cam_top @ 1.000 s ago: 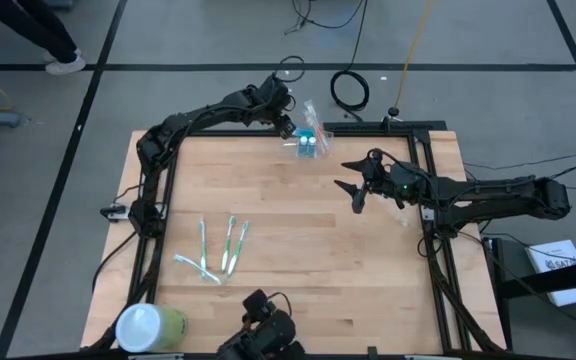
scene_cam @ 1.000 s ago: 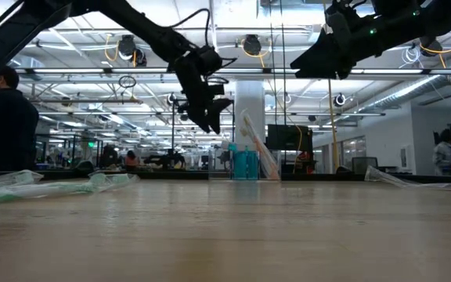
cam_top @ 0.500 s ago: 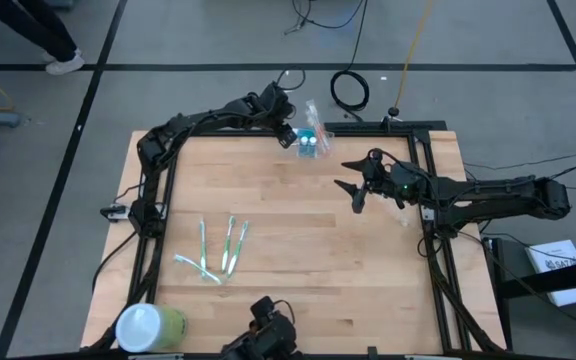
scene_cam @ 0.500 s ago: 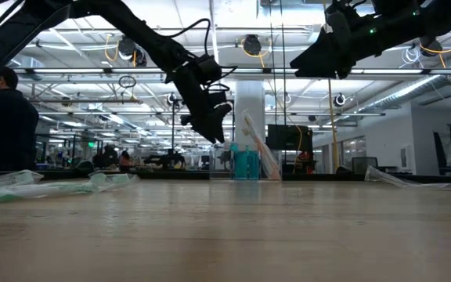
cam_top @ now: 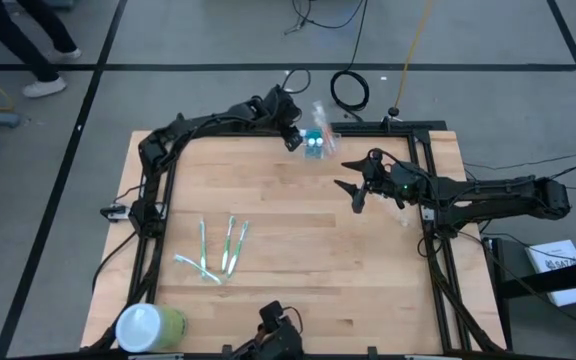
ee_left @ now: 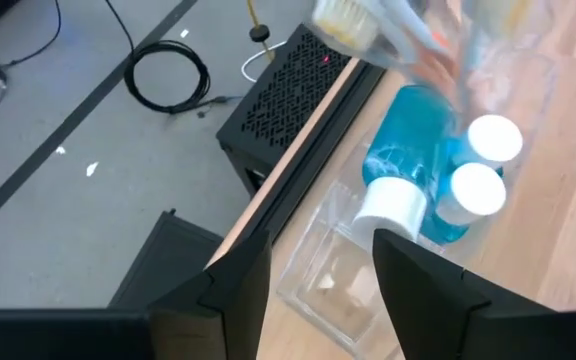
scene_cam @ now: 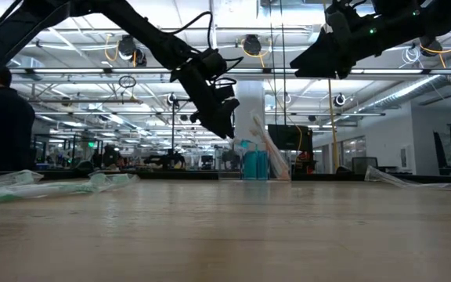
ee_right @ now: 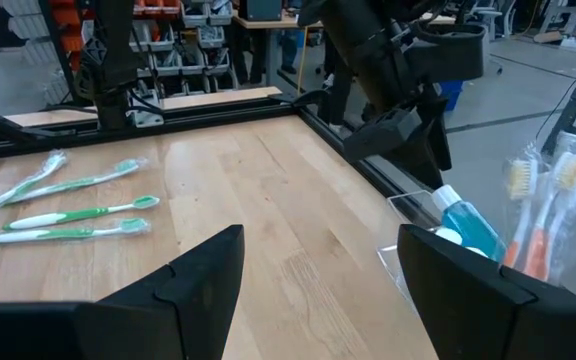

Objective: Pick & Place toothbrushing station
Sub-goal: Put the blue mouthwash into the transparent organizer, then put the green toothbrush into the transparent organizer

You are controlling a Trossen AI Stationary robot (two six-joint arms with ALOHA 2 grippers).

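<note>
Left tool, fingers parted, hovers just beside the small clear plastic toothbrushing station at the counter's far edge. Right tool waits apart, released. Risk: a finger clips the low wall, shoving it off.

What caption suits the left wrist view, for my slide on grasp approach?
Left gripper, fingers open, poised over the clear toothbrushing station holding blue bottles at the table's edge.

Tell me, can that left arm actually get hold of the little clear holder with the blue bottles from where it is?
Probably yes. The left gripper hangs open right beside the toothbrushing station, nothing between them; its fingers are still above the clear wall.
</note>
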